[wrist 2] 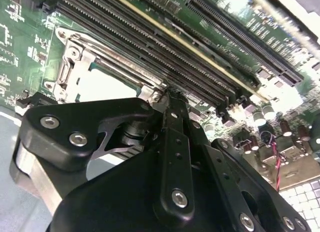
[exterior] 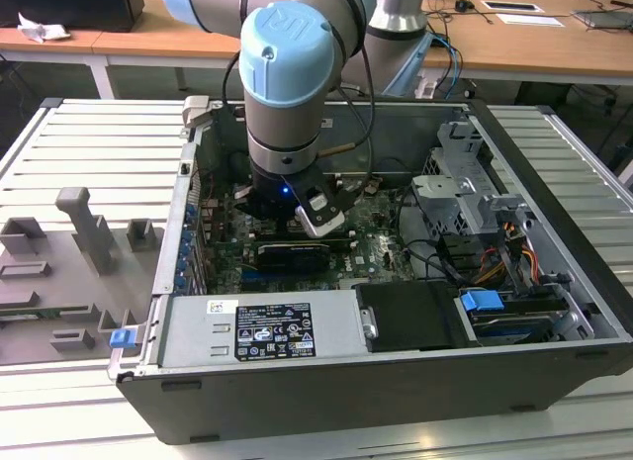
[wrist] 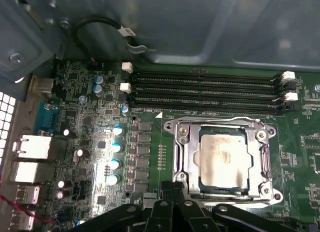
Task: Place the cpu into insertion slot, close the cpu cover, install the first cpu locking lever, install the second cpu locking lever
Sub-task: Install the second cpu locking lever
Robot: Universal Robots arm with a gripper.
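In the first wrist view the cpu [wrist: 223, 154], a pale silvery-tan square, lies in the insertion slot [wrist: 176, 126]. The silver cpu cover [wrist: 188, 159] lies flat around it, framing its face. A thin wire lever [wrist: 215, 120] runs along one socket edge and another [wrist: 270, 157] along the adjacent side. My gripper [wrist: 173, 187] has its black fingers drawn together at the socket's edge. In the second wrist view the gripper [wrist 2: 170, 94] is shut, its tips at the corner of the cover [wrist 2: 75, 67], beside the cpu [wrist 2: 107, 85]. In the exterior view the gripper [exterior: 287, 218] reaches down into the open case.
Long black memory slots [wrist: 205, 90] run right beside the socket, also in the second wrist view [wrist 2: 150, 47]. Capacitors [wrist: 116, 147] and rear ports [wrist: 30, 147] flank it. The case holds a power supply [exterior: 267, 326] and a drive cage [exterior: 465, 183]. Grey fixtures [exterior: 79, 232] sit outside.
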